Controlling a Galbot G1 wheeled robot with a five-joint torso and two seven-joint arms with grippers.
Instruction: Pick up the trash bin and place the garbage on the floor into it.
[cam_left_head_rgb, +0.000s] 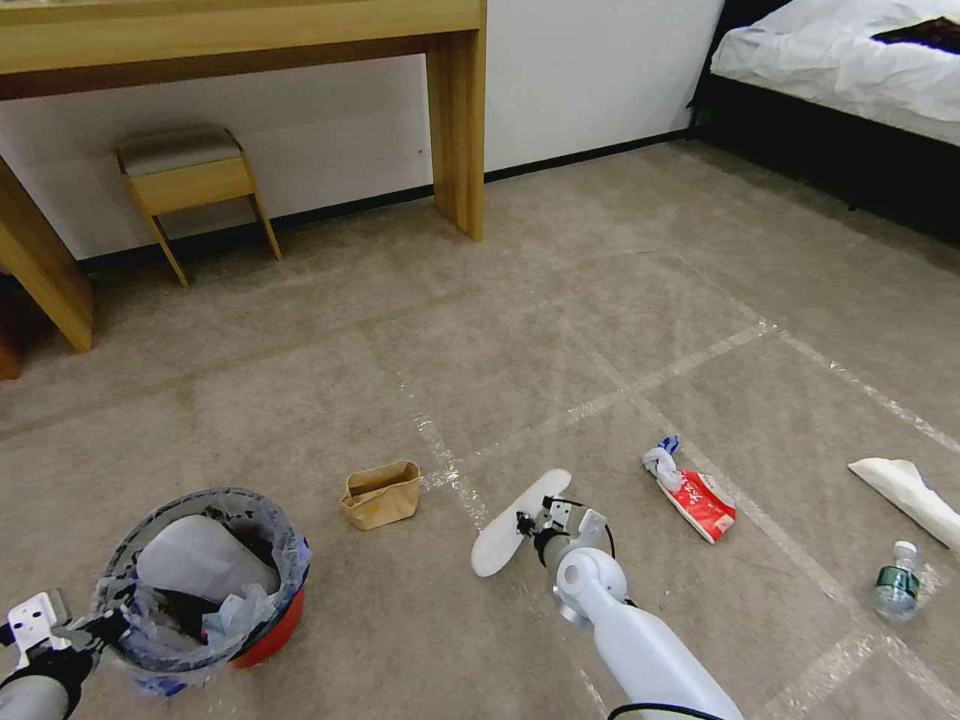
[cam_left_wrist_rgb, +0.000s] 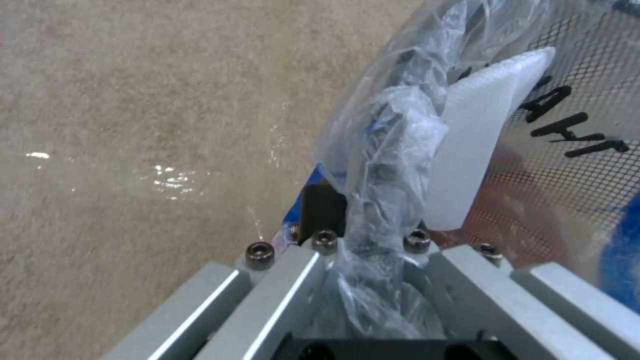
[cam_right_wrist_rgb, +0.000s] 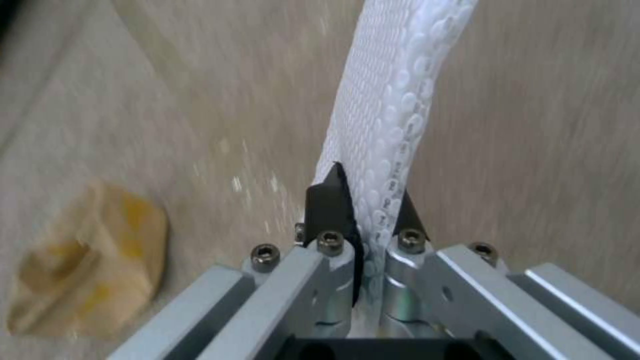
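The red trash bin (cam_left_head_rgb: 265, 630), lined with a clear bluish bag, sits at the lower left with a white slipper (cam_left_head_rgb: 200, 565) inside. My left gripper (cam_left_head_rgb: 112, 622) is shut on the bin's bagged rim (cam_left_wrist_rgb: 383, 150); its fingers (cam_left_wrist_rgb: 323, 207) pinch the plastic. My right gripper (cam_left_head_rgb: 530, 522) is shut on one edge of a second white slipper (cam_left_head_rgb: 505, 530) low over the floor (cam_left_head_rgb: 600, 330); the dotted sole (cam_right_wrist_rgb: 387, 115) runs out from between the fingers (cam_right_wrist_rgb: 328, 200). More garbage lies around: a brown paper bag (cam_left_head_rgb: 381, 494), a red wrapper (cam_left_head_rgb: 703, 503), a plastic bottle (cam_left_head_rgb: 897, 582).
A white flat piece (cam_left_head_rgb: 912, 495) lies at the right edge, and a blue-white wad (cam_left_head_rgb: 662, 460) touches the red wrapper. A wooden desk leg (cam_left_head_rgb: 458, 130) and a stool (cam_left_head_rgb: 190, 175) stand at the back wall. A bed (cam_left_head_rgb: 850, 70) fills the far right corner.
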